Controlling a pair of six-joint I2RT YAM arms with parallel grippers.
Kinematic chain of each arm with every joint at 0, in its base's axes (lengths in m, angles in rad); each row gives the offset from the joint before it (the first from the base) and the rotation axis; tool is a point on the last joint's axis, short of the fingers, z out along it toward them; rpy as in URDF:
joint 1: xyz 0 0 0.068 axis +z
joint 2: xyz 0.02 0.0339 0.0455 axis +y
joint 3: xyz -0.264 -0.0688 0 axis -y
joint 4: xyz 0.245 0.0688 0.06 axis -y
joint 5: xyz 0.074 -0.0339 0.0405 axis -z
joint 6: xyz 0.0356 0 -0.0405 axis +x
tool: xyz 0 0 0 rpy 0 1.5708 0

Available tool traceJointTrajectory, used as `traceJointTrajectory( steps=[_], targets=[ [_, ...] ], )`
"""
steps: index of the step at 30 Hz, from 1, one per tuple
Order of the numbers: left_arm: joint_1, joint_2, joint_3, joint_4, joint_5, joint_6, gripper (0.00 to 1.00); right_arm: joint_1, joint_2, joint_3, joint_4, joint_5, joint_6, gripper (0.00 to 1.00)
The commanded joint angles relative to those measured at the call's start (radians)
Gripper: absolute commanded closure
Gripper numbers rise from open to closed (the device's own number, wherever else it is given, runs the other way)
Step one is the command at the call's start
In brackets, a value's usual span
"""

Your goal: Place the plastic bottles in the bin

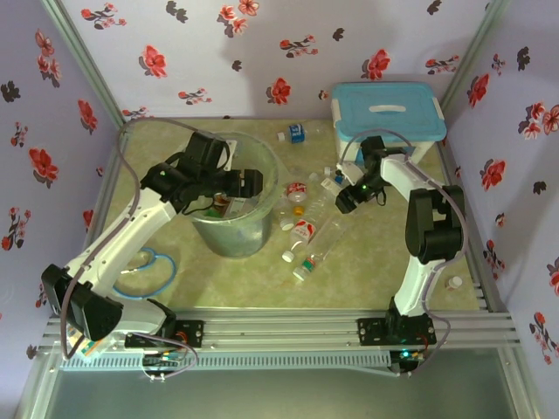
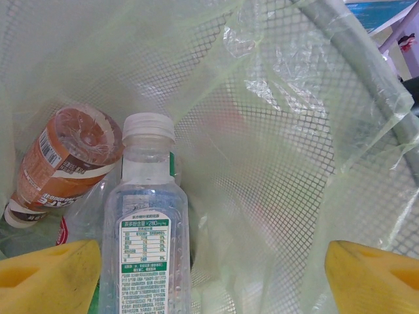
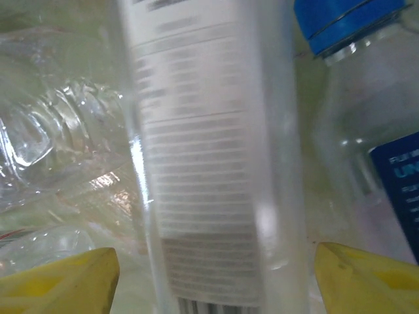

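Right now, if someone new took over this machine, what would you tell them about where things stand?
Left fingers: open, down inside the bin.
Right fingers: open, straddling a clear bottle on the table, not yet closed.
Done: a white-capped bottle and a brown-labelled bottle lie in the bin.
Left: several bottles lying on the table beside the bin.

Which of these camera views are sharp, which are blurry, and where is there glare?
Top external view: evenly lit, a little soft. Left wrist view: sharp on the label of the white-capped bottle, glare on the bin liner. Right wrist view: the clear bottle sits too close, its print smeared; the blue-capped bottle is soft too.
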Motion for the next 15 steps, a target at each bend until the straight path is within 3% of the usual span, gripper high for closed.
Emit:
traceJointTrajectory(
  steps=[1,10,15],
  targets=[
    [-0.003,0.004,0.024,0.017,-0.014,0.017,0.11,0.004,0.018,-0.007,-0.06,0.014,0.013,0.2],
    [-0.003,-0.004,0.019,0.019,-0.014,0.016,0.11,0.011,0.064,0.002,-0.052,0.068,0.056,0.21],
    [-0.003,-0.015,0.027,0.019,-0.015,0.006,0.11,0.011,-0.007,-0.01,-0.028,0.033,0.079,0.36]
  ],
)
